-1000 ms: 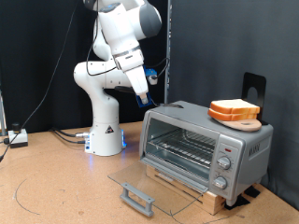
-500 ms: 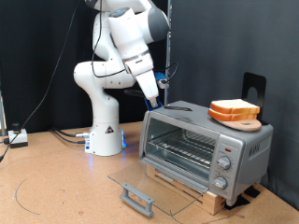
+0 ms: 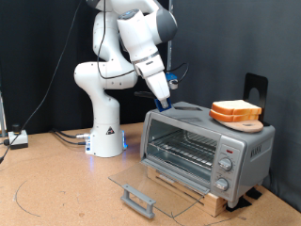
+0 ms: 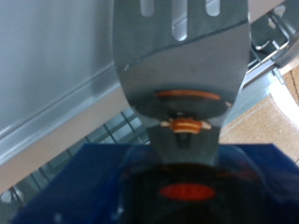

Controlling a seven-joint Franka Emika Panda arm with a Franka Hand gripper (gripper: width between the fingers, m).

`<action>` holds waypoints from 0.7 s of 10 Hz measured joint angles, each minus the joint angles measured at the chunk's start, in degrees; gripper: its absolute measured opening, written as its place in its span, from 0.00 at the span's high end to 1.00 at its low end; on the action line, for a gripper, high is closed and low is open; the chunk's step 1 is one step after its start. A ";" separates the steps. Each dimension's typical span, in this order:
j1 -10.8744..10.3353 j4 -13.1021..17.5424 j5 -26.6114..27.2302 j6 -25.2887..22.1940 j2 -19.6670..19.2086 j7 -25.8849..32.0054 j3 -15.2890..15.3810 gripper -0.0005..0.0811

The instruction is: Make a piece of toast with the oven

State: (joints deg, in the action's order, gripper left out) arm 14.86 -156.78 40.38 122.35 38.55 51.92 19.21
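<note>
While your gripper (image 3: 162, 94) is clamping a spatula (image 4: 182, 56) above the oven (image 3: 207, 146), the two slices of bread are waiting rightward on the roof's round board (image 3: 246, 123).

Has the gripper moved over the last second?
Yes. The gripper has shifted toward the exterior view's right, from beside the oven to above its top's left end, nearer the bread.

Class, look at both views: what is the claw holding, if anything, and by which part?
The claw holds a metal spatula by its black handle; the slotted blade points out over the oven top.
</note>
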 joint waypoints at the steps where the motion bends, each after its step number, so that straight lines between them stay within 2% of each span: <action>1: -0.06 0.15 0.88 0.47 0.00 -0.36 0.66 0.51; 7: -0.02 2.21 2.04 0.88 -1.10 -4.16 3.62 0.51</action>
State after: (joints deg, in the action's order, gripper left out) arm 14.84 -154.58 42.42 123.22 37.45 47.76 22.83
